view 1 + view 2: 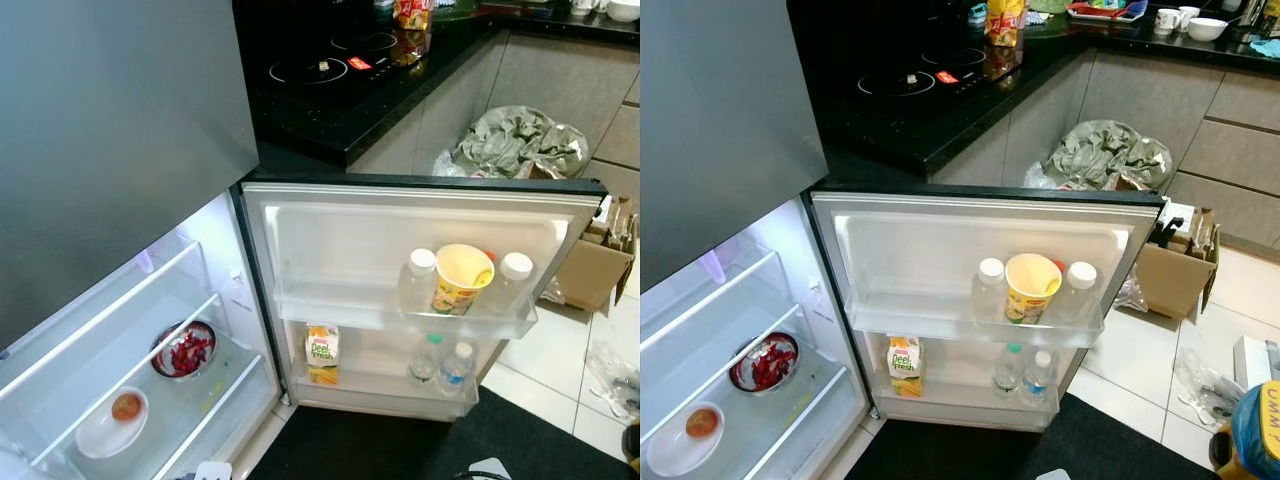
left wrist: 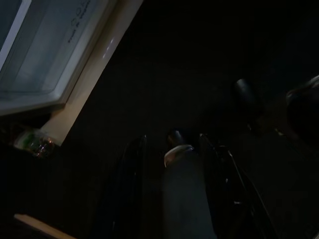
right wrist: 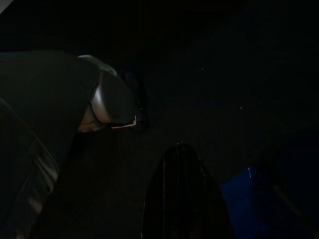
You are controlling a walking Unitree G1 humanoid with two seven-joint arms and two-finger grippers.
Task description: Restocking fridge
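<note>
Left wrist view: the left hand is open and grips nothing, fridge ahead and nearer it. Right hand's state I cannot tell.

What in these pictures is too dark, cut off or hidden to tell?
- Left claw: wrist view very dark; a pale object shows beyond its fingers, identity unclear.
- Right claw: wrist view nearly black; one finger shows, open or shut unclear.
- Blue-yellow object: cut off by the right eye view's corner.
- Cup: hides what stands behind it on the door shelf.
</note>
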